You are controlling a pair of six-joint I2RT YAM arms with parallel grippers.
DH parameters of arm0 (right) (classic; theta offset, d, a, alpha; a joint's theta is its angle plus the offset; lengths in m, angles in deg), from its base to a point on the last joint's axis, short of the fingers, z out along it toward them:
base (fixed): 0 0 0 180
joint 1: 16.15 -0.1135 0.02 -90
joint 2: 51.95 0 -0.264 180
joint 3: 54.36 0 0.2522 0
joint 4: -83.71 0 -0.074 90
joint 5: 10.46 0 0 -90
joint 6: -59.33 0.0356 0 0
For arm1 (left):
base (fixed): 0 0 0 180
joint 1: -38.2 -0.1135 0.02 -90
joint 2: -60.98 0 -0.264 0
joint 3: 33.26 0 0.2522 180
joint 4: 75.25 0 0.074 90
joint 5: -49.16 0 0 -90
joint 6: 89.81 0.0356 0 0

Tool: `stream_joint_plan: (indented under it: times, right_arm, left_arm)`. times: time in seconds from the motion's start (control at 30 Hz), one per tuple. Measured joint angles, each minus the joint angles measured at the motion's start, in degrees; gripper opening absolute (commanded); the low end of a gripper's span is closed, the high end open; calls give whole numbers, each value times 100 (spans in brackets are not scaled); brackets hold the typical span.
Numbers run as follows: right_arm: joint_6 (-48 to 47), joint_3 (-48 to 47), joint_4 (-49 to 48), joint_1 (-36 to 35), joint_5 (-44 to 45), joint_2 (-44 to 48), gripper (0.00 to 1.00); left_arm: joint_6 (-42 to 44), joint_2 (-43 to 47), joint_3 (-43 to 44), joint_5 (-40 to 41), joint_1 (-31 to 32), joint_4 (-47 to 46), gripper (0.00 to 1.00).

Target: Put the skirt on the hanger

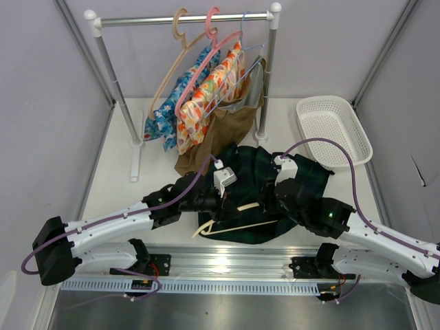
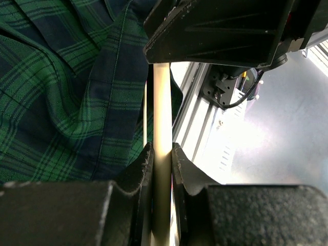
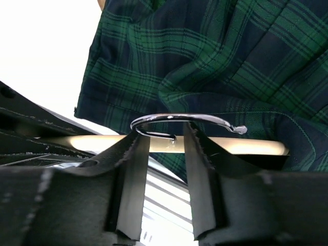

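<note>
Plaid cloth fills the middle of the top external view: the skirt (image 1: pixel 302 175) lies crumpled on the table (image 1: pixel 117 179), and the hanger (image 1: pixel 237 225) lies along its 6 o'clock edge, one arm end pointing to 8 o'clock. The left gripper (image 1: pixel 234 204) reaches in from 8 o'clock and the right gripper (image 1: pixel 273 201) from 4 o'clock; both meet over the hanger's upper arm, their fingers too small here to judge. A rack (image 1: pixel 185 19) stands at 12 o'clock with other garments hung on it, and a white basket (image 1: pixel 335 127) sits at 2 o'clock.

From the left wrist, the left gripper (image 2: pixel 162 156) has its fingers (image 2: pixel 145 164) pinched on the pale bar of the hanger (image 2: pixel 162 102), which runs straight toward 12 o'clock. The skirt (image 2: pixel 61 102) spreads at 9 o'clock, touching the bar.

From the right wrist, the right gripper (image 3: pixel 166 143) has its fingers (image 3: pixel 136 169) set apart with a clear gap. A thin metal wire loop (image 3: pixel 205 119) arches across both tips, and the hanger (image 3: pixel 241 147) runs crosswise just beyond them. The skirt (image 3: pixel 230 61) covers the view from 11 to 3 o'clock.
</note>
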Motion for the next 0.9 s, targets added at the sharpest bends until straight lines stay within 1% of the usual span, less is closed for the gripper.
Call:
stream_joint_plan:
  times: [0.07,0.13,0.17,0.23,0.27,0.33,0.37,0.4,0.47,0.5,0.53,0.6,0.63,0.7,0.77,0.8,0.87,0.9]
  right_arm:
    - [4,0,2,0,17,0,29]
    - [7,0,2,-2,44,2,27]
    - [7,0,9,-2,63,2,23]
    - [-4,2,24,-7,122,2,18]
    - [-17,2,42,-7,162,2,13]
    - [-44,4,81,-7,214,2,8]
    - [-50,4,94,-9,240,2,2]
    - [-59,4,101,-11,249,2,0]
    - [-55,4,103,-11,258,2,0]
    - [-57,7,101,-11,264,2,0]
    - [-57,7,98,-11,269,9,0]
    - [-55,7,94,-11,286,26,0]
    - [-55,7,87,-11,286,31,0]
    - [-42,17,66,-11,282,79,0]
    - [-37,42,33,-17,280,153,0]
    - [-35,59,17,-15,282,203,0]
    - [-15,90,9,-17,284,286,0]
    - [-13,105,4,-17,284,321,0]
  left_arm:
    - [0,-20,0,4,4,-11,0]
    - [-2,-35,-2,26,13,-24,0]
    - [-2,-35,-2,44,17,-31,0]
    - [-4,-35,0,72,22,-50,0]
    - [-4,-35,0,92,26,-59,0]
    - [-9,-35,0,120,37,-83,0]
    - [-9,-35,0,133,39,-87,0]
    - [-11,-35,0,144,42,-87,0]
    - [-15,-35,7,203,55,-74,1]
    - [-20,-35,22,249,61,-55,4]
    - [-26,-35,42,306,79,-22,13]
    - [-59,-31,103,411,114,59,23]
    - [-61,-22,127,470,129,98,25]
    - [-81,44,157,719,151,192,37]
    - [-140,166,157,1080,140,385,45]
    - [-164,245,157,1274,133,505,52]
    - [-205,376,160,1545,131,693,54]
    - [-225,439,160,1703,131,789,57]
